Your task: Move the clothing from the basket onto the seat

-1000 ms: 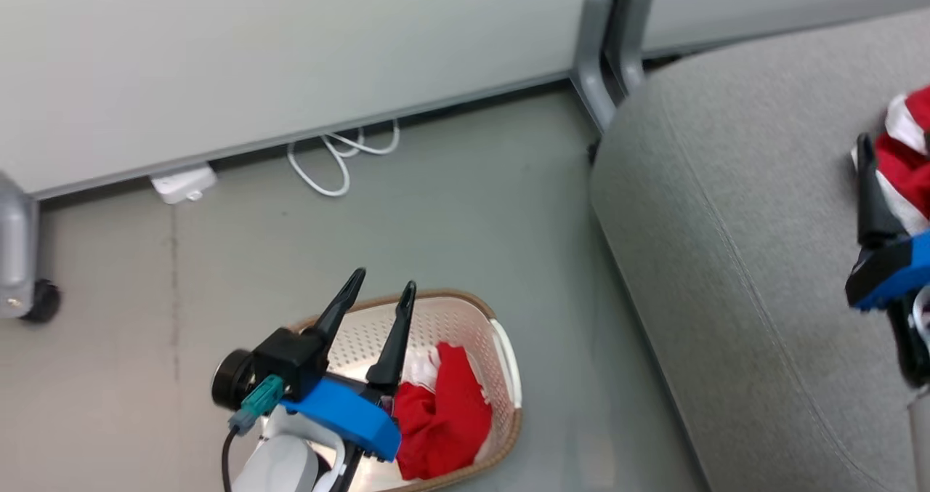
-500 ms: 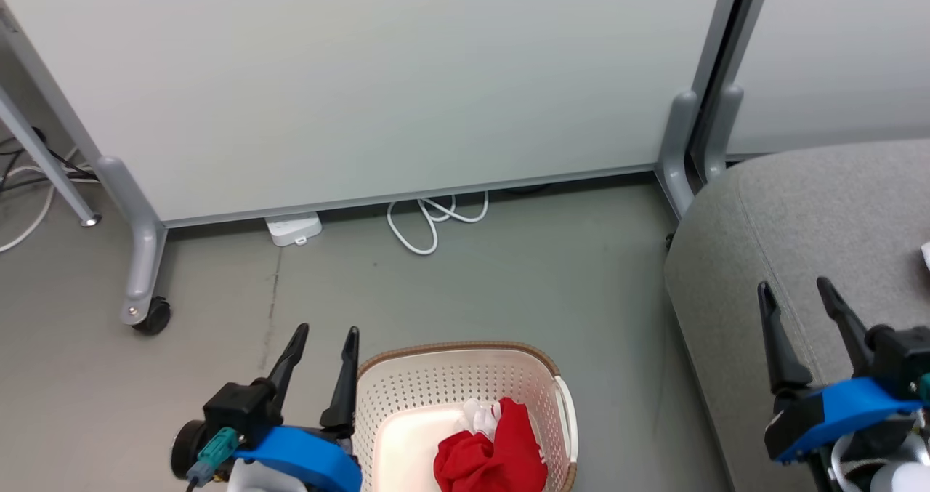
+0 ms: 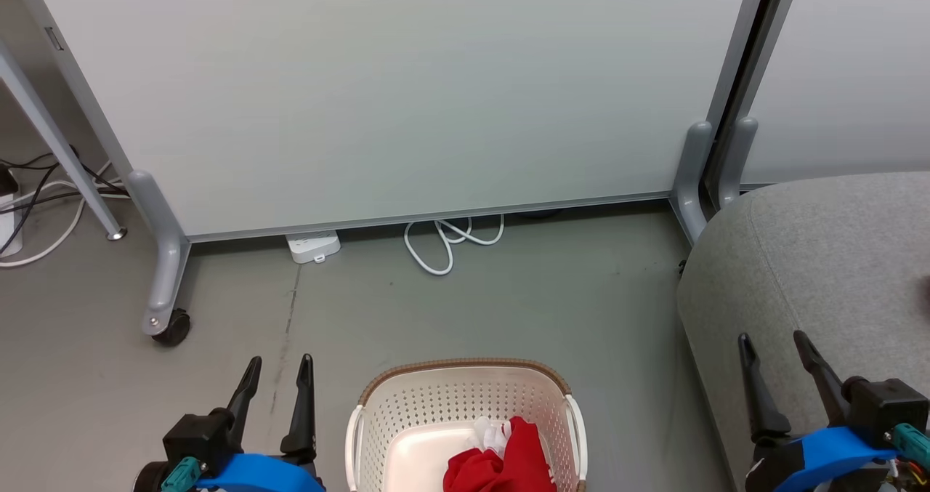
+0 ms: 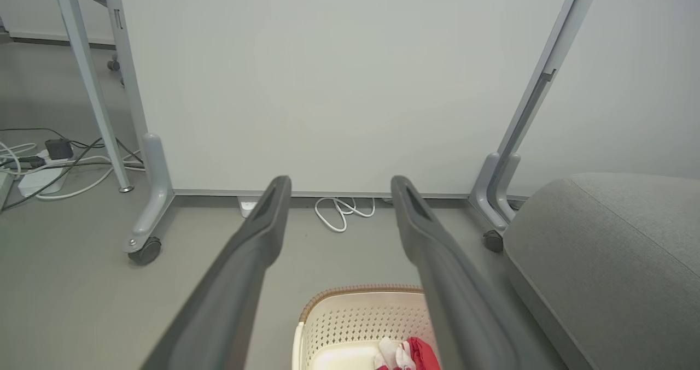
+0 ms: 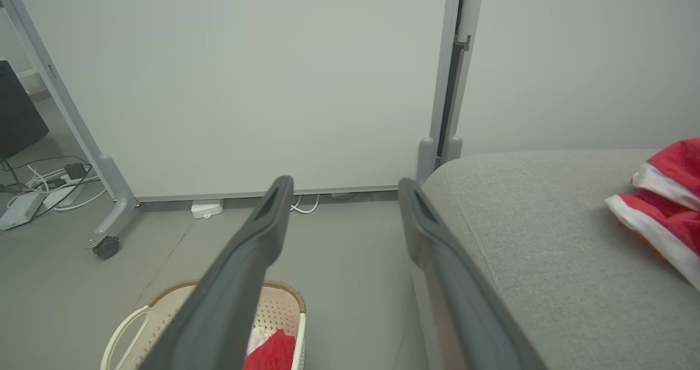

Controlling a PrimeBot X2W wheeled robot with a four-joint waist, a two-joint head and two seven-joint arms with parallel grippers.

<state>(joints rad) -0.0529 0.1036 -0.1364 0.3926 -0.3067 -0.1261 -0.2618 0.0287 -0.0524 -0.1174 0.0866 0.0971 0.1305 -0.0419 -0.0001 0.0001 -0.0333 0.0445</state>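
The cream basket (image 3: 465,397) stands on the floor at the bottom middle of the head view, with red and white clothing (image 3: 501,459) bunched in its right half. The grey seat (image 3: 821,259) rises at the right. Another piece of red clothing (image 5: 664,206) with white trim lies on the seat (image 5: 547,239) in the right wrist view. My left gripper (image 3: 279,368) is open and empty, left of the basket. Over the seat's left edge my right gripper (image 3: 774,343) is open, nothing between its fingers. The left wrist view looks ahead at the partition, with part of the basket (image 4: 361,315) and its clothing (image 4: 407,353) at the bottom.
A white partition panel (image 3: 392,92) on grey legs with a castor (image 3: 171,326) stands behind the basket. A white cable loop (image 3: 447,241) and a white power strip (image 3: 314,246) lie at its foot. More cables (image 3: 36,201) lie at far left.
The head camera has tilted up and swung left, so the whole picture shifted. Both grippers have drawn back low: the left off the basket, the right away from the red garment on the seat.
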